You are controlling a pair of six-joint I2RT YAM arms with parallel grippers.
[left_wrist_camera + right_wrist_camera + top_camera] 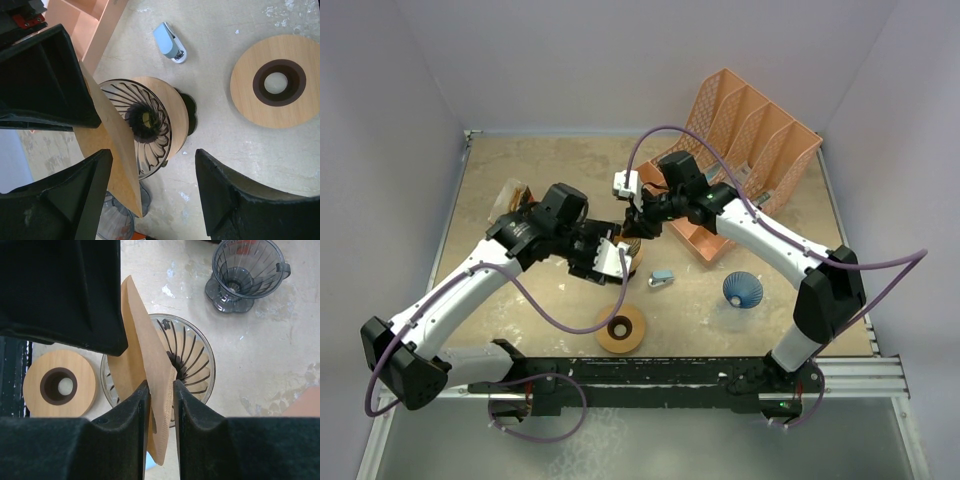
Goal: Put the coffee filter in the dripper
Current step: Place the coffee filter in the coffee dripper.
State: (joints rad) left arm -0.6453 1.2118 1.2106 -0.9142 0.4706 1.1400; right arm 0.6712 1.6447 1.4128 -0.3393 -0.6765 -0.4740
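Note:
The brown paper coffee filter (pixel 150 385) is folded flat and stands on edge over the clear glass dripper (pixel 192 365), its lower part above the bowl. The dripper has a wooden collar (pixel 167 107) and sits on the table. My right gripper (pixel 161 385) is starting to open at the filter's top edge, right above the dripper (pixel 634 256). My left gripper (pixel 152 157) is open wide beside the dripper; the filter (pixel 107 145) lies close to its left finger (pixel 70 195). In the top view both grippers meet mid-table, left (pixel 612 258), right (pixel 638 228).
A wooden ring (pixel 621 330) lies near the front edge. A small blue and white clip (pixel 662 279) and a blue cone dripper (pixel 742 290) are to the right. An orange file organiser (pixel 750 160) stands at the back right. A dark glass dripper (pixel 245 272) stands nearby.

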